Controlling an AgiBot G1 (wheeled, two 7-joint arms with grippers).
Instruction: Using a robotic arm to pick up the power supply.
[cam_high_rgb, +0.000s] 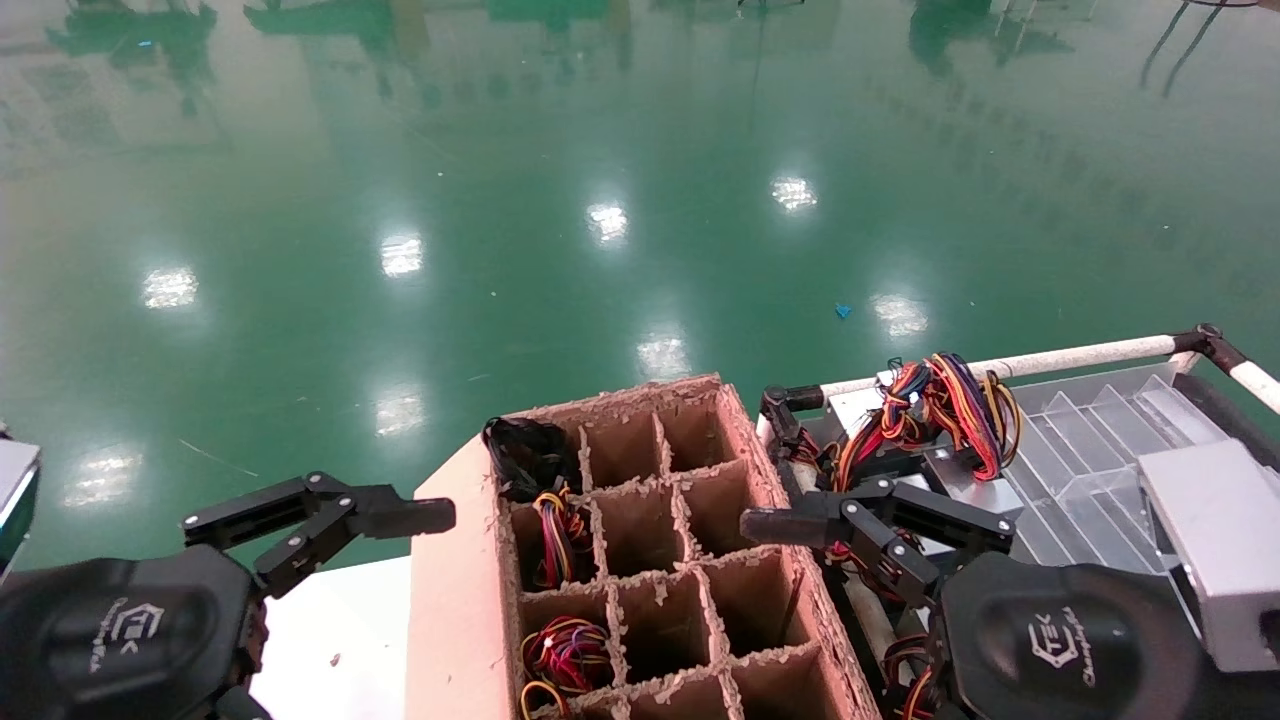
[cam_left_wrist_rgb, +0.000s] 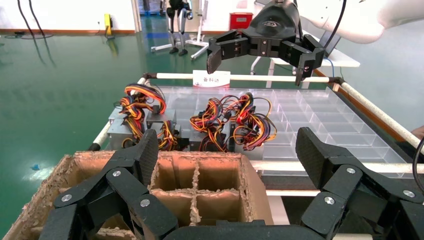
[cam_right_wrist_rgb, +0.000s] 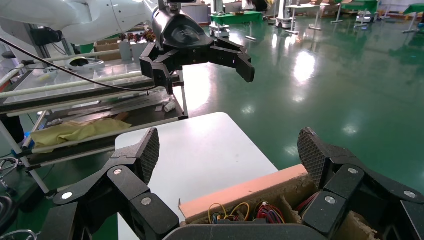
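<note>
Silver-grey power supply (cam_high_rgb: 960, 470) with bright wires lies in the clear tray (cam_high_rgb: 1100, 440), just beyond the spread-fingered, empty right gripper (cam_high_rgb: 800, 525).

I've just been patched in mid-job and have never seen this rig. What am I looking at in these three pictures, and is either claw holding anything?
A two-armed robot. The wide picture comes from its head; the other two from cameras on each wrist. The left gripper hangs open beside the divided cardboard carton, over a white table. The right gripper is open too, between the carton and a clear plastic tray. Power supplies with bundles of coloured wires sit on that tray. More wires lie in some carton cells. Neither gripper holds anything.
</note>
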